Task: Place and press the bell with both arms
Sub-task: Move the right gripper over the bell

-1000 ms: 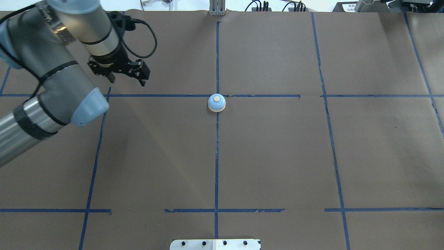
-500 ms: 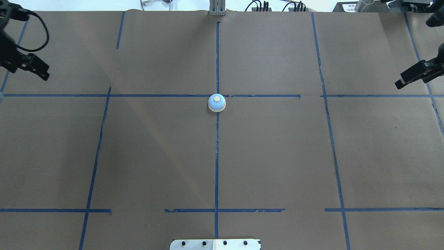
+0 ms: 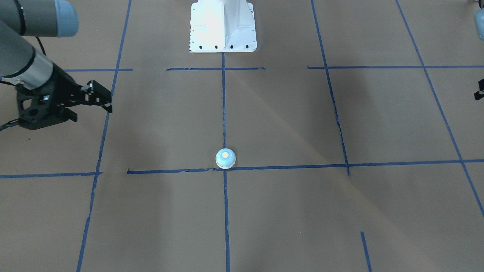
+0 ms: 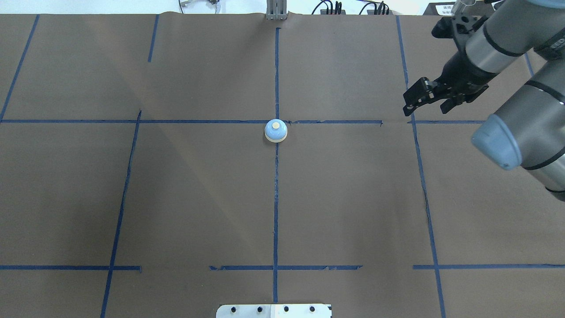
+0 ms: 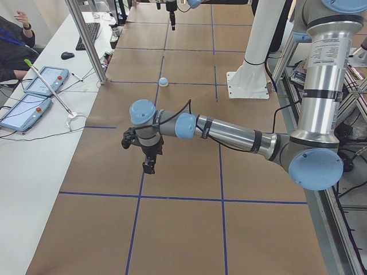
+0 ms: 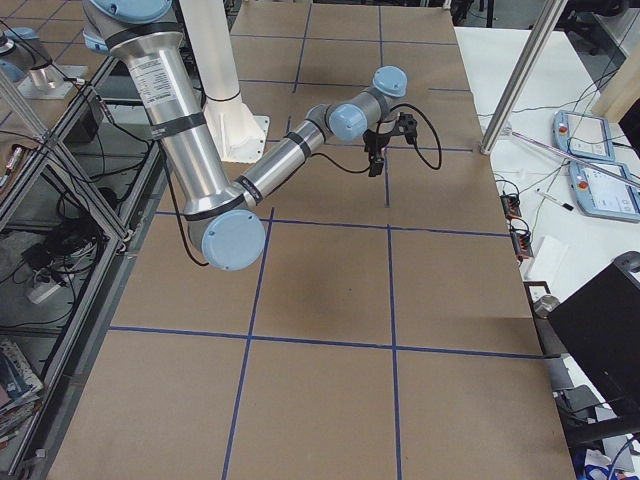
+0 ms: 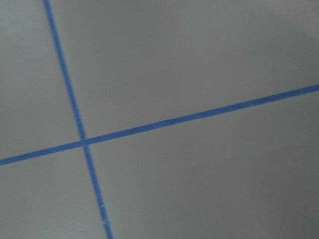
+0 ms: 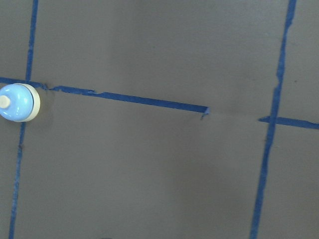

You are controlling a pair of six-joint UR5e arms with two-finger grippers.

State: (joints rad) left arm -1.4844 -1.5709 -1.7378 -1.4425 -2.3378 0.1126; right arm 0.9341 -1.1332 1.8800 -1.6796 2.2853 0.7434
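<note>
Brown paper (image 4: 353, 198) gridded with blue tape lines (image 4: 276, 198) covers the whole table, and the bell (image 4: 276, 131) sits upright on the central crossing with nothing touching it. We judge the placing done and the press up next. Well off to the bell's right, the right gripper (image 4: 426, 105) hangs above the paper with its fingers spread, holding nothing; its wrist camera catches the bell at the frame's left edge. The left gripper (image 5: 148, 165) is far out on the bell's other side, pointing down at the paper, and its fingers are parted. What we want now: carry the right gripper across until it is square over the cream button (image 4: 276, 126), then drop straight down, since an off-centre push could skid the bell. Room looks generous. We see nothing standing between either gripper and the bell, the white pedestal (image 3: 223, 26) lies well behind the bell on the robot's side, and the paper's far edge is well beyond it.
</note>
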